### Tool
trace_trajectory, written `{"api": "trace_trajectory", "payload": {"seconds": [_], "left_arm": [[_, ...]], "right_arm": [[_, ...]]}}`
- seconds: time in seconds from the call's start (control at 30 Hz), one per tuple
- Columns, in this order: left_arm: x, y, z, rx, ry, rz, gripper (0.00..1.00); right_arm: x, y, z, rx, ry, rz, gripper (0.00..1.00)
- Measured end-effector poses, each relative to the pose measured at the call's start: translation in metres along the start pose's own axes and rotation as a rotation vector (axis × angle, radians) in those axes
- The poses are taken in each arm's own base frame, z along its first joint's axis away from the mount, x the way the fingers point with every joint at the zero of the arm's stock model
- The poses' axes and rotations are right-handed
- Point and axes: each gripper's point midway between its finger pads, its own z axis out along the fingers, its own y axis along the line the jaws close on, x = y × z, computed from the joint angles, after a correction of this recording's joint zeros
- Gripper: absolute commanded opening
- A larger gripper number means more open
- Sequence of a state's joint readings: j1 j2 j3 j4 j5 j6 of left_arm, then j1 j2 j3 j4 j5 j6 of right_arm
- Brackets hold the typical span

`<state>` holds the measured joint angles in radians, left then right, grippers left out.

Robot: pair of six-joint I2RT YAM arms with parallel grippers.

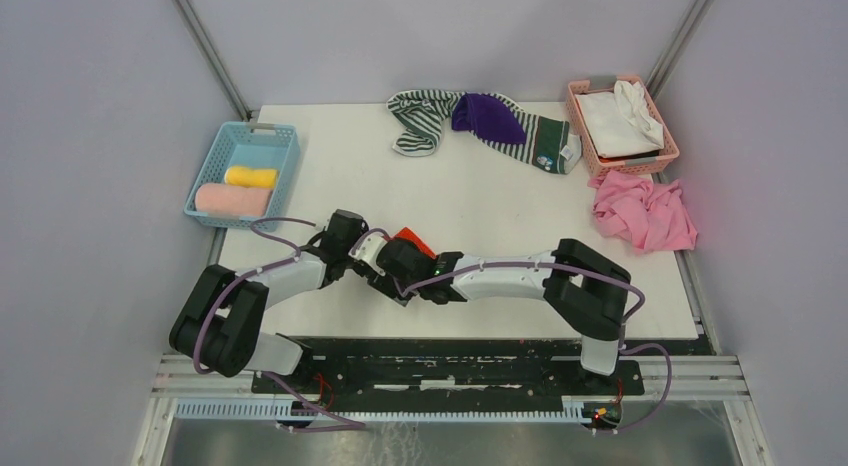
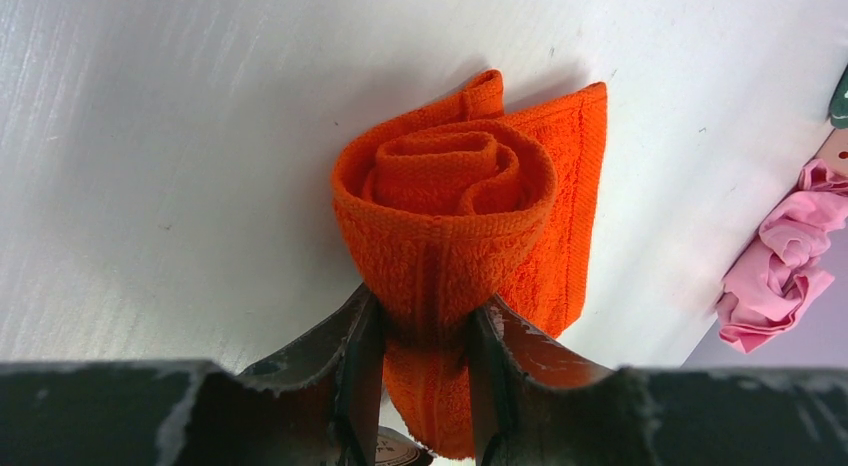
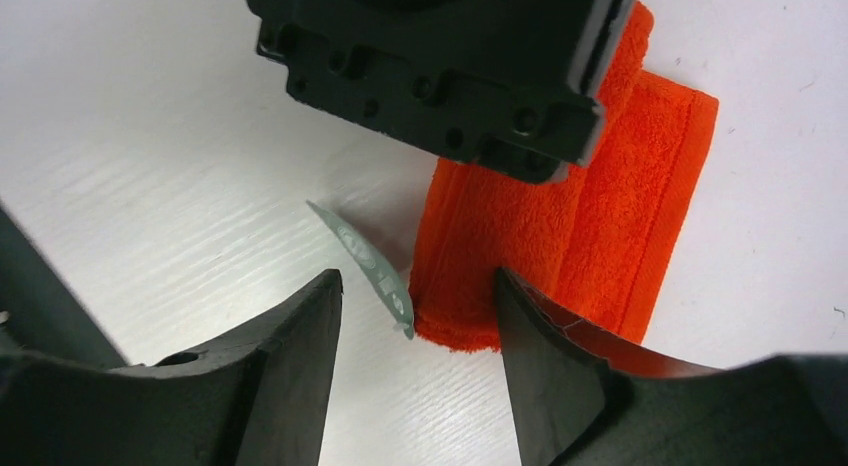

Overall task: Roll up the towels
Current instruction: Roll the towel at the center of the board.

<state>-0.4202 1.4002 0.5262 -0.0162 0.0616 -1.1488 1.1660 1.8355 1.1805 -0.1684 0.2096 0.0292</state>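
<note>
The left gripper (image 2: 425, 326), clamped on the orange-red towel (image 2: 445, 186), should wind tightly; the right gripper (image 3: 415, 286), spread apart, should steady the tail.

Left arm (image 1: 295, 274) and right arm (image 1: 510, 276) meet over an orange-red towel (image 1: 412, 236).

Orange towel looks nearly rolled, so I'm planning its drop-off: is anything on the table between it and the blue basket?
Nothing visible does. The left gripper is shut on the orange towel, and only bare table lies between it and the blue basket.
</note>
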Motion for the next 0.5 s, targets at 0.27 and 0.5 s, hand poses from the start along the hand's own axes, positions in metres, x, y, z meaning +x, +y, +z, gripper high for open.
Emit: {"api": "trace_trajectory", "payload": {"seconds": [0.27, 0.5], "left_arm": [[-0.003, -0.002, 0.002, 0.009, -0.007, -0.004, 0.38], [-0.006, -0.004, 0.005, 0.024, -0.018, -0.007, 0.34]], "right_arm": [[0.011, -0.011, 0.023, 0.106, 0.008, -0.078, 0.61], [0.012, -0.024, 0.032, 0.199, -0.005, -0.123, 0.41]]}}
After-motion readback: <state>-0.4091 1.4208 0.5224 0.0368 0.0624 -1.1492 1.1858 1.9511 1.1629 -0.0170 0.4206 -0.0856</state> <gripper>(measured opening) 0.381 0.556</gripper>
